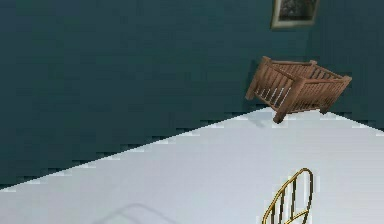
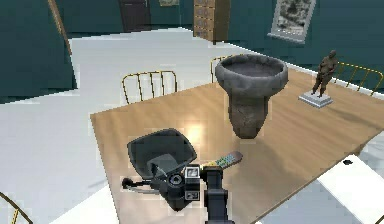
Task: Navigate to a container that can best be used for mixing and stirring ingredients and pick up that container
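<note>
Arm side view, gripper [image 2: 140,184]: a dark body with two thin fingers at the far end of the arm [image 2: 215,203], over the near edge of the wooden table [image 2: 300,150]. Whether it grasps anything cannot be told, since the bowl stands on the table right at it.
Bowl [image 2: 158,152]: dark grey and squarish with rounded corners, upright on the tabletop near the table's near left corner.
Remote control [image 2: 228,160]: lies flat just right of the bowl.
Pedestal vessel [image 2: 250,95]: large and grey, mid-table, farther off and right of the bowl.
Statue [image 2: 323,75]: a dark figure on a pale base, at the table's far right.
Chairs: a gold-framed chair [image 2: 150,85] and another chair back [image 2: 225,62] stand along the table's far side.
Far wall: a framed picture [image 2: 293,18] hangs on teal, with a chest of drawers [image 2: 210,18] to its left.
Forward view: a slatted wooden crate [image 1: 298,88] sits at the far right against the teal wall. A wall picture [image 1: 295,12] hangs above it, and a gold chair frame [image 1: 290,200] rises at the near edge.
</note>
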Robot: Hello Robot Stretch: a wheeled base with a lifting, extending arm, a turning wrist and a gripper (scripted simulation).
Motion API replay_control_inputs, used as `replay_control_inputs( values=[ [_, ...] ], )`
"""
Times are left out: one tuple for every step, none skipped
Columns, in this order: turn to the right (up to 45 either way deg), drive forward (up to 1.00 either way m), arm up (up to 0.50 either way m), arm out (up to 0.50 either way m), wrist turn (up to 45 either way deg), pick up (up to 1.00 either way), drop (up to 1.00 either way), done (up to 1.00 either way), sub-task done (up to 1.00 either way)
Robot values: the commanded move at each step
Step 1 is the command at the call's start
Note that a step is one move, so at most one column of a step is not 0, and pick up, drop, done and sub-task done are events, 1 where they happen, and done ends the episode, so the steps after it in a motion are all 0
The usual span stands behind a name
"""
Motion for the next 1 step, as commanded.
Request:
replay_control_inputs(
  values=[
    [0.0,0.00,0.00,0.00,0.0,1.00,0.00,0.00,0.00]
  ],
)
